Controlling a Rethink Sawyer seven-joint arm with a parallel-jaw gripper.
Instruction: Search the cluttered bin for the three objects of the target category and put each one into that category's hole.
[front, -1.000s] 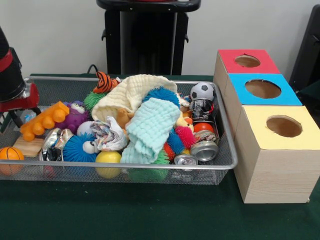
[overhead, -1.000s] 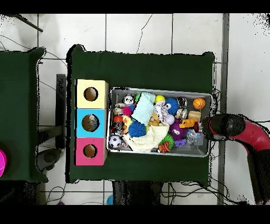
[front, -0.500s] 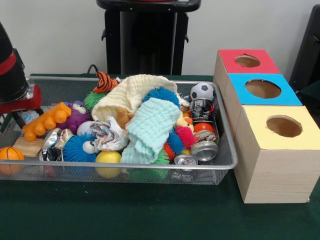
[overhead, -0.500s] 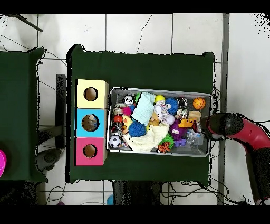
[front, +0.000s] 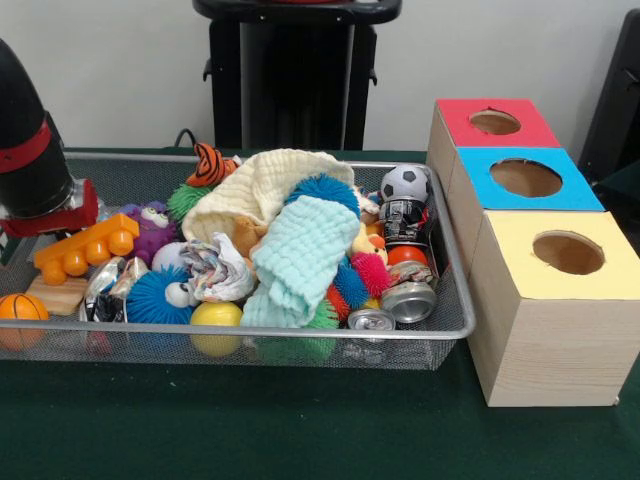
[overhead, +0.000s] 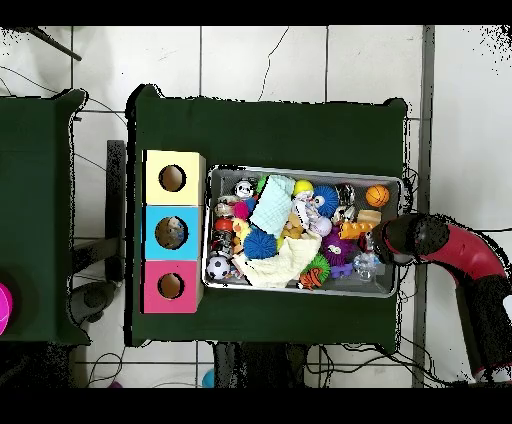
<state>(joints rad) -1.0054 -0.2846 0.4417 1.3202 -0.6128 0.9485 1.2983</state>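
Note:
A wire mesh bin (front: 300, 333) holds a heap of toys, cloths and cans. My gripper (front: 60, 222) hangs over the bin's left end, right at an orange bumpy toy (front: 85, 245) and touching or almost touching it; its grip is hidden. From above, the gripper (overhead: 378, 238) sits at the bin's right end beside that orange toy (overhead: 355, 230). Red (front: 455, 115), blue (front: 480, 185) and yellow (front: 510, 235) boxes, each with a hole in its top, stand beside the bin.
Inside the bin lie a soccer ball (front: 405, 181), crushed cans (front: 408, 300), a cream cloth (front: 265, 185), a mint cloth (front: 300, 255), a blue spiky ball (front: 155, 295), a yellow ball (front: 217, 315), a mini basketball (front: 20, 308) and a purple monster (front: 152, 230).
The arm has moved further in over the bin's end. The orange bumpy toy has tipped to a more level angle, showing more of the purple monster.

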